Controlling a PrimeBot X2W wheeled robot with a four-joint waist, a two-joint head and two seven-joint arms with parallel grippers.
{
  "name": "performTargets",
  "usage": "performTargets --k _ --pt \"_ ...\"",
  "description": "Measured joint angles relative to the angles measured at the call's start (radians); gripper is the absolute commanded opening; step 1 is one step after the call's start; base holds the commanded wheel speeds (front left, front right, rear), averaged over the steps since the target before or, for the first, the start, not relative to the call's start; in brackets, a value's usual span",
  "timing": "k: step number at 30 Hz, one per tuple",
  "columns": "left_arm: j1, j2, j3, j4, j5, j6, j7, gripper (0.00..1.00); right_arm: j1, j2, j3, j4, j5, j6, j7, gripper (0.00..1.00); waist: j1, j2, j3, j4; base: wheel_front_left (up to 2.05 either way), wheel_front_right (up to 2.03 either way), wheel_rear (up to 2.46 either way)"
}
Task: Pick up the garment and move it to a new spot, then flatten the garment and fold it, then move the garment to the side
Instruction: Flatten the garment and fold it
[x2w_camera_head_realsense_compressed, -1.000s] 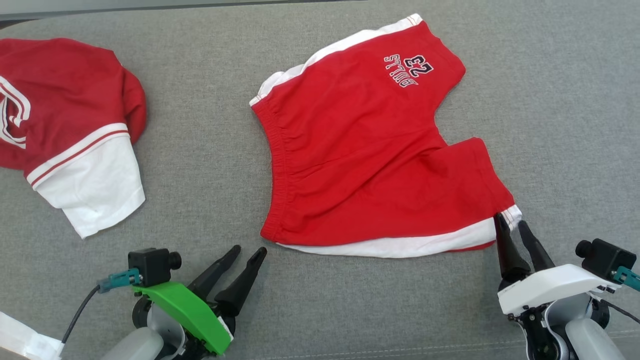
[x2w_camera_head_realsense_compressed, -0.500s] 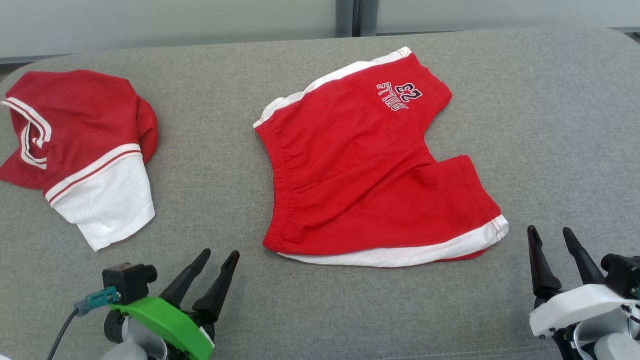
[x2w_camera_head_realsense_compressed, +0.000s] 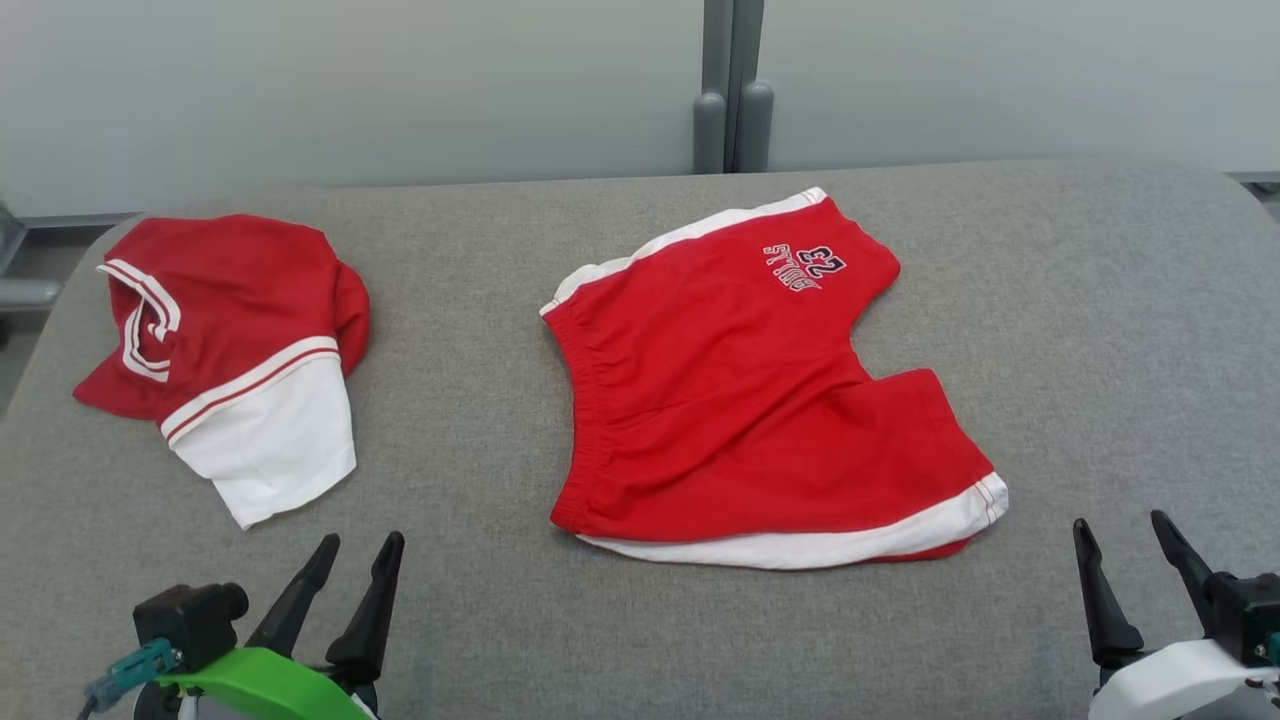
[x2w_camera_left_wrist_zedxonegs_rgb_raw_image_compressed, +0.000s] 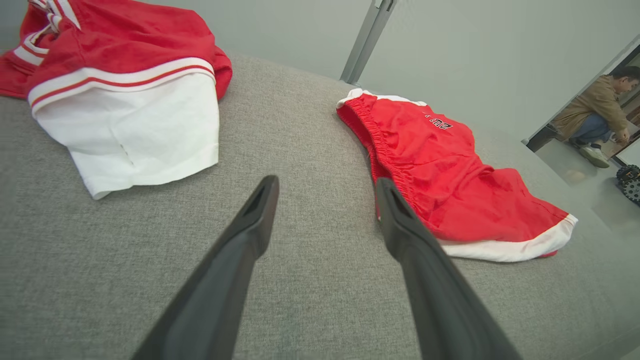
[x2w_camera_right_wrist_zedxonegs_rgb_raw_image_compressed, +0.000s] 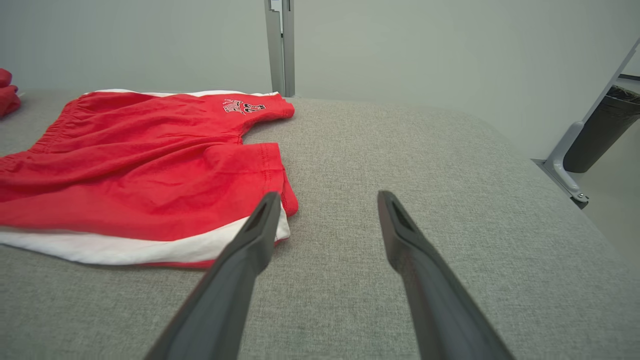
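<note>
The garment (x2w_camera_head_realsense_compressed: 240, 340), a red T-shirt with a white sleeve and red-white striped trim, lies bunched at the table's left; it also shows in the left wrist view (x2w_camera_left_wrist_zedxonegs_rgb_raw_image_compressed: 125, 60). Red shorts (x2w_camera_head_realsense_compressed: 740, 400) with white side stripes and black lettering lie spread flat in the middle, also seen as shorts (x2w_camera_left_wrist_zedxonegs_rgb_raw_image_compressed: 450, 175) and shorts (x2w_camera_right_wrist_zedxonegs_rgb_raw_image_compressed: 140, 170). My left gripper (x2w_camera_head_realsense_compressed: 362, 540) stands open near the front edge, below the T-shirt, and touches nothing (x2w_camera_left_wrist_zedxonegs_rgb_raw_image_compressed: 326, 181). My right gripper (x2w_camera_head_realsense_compressed: 1119, 521) is open at the lower right, just clear of the shorts' near corner (x2w_camera_right_wrist_zedxonegs_rgb_raw_image_compressed: 328, 195).
The grey padded table (x2w_camera_head_realsense_compressed: 1100, 330) ends at a rounded far edge before a pale wall with a grey post (x2w_camera_head_realsense_compressed: 730, 110). A person (x2w_camera_left_wrist_zedxonegs_rgb_raw_image_compressed: 595, 115) crouches beyond the table's right side. A dark bin (x2w_camera_right_wrist_zedxonegs_rgb_raw_image_compressed: 600, 130) stands off the right edge.
My right gripper has let go of the shorts' white-trimmed corner, opened and drawn back. The head camera has tilted up, so the wall now shows. The left gripper has also drawn back.
</note>
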Motion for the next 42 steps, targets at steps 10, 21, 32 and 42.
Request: performTargets --k 10,21,32,42 --pt "0.122 -0.023 0.07 -0.072 0.065 0.013 0.0 1.0 0.031 0.002 -0.005 -0.017 -0.022 -0.006 0.0 1.0 0.0 0.0 -0.05 0.025 0.0 0.0 0.0" --pt "0.16 -0.046 0.106 -0.121 0.115 0.01 0.0 1.0 0.034 0.0 -0.003 -0.017 -0.048 -0.007 0.0 1.0 0.0 0.0 -0.051 0.02 0.0 0.0 0.0" --pt "0.175 -0.06 0.035 -0.148 0.14 -0.043 0.0 1.0 -0.011 0.004 0.052 -0.017 -0.066 0.005 0.037 1.0 0.0 0.0 0.006 0.017 0.0 0.0 0.0" --pt "0.015 -0.083 -0.067 -0.109 0.183 -0.087 0.061 1.0 -0.146 0.013 0.082 0.037 -0.081 0.028 0.085 1.0 0.0 0.0 0.121 0.018 0.0 0.0 0.0"
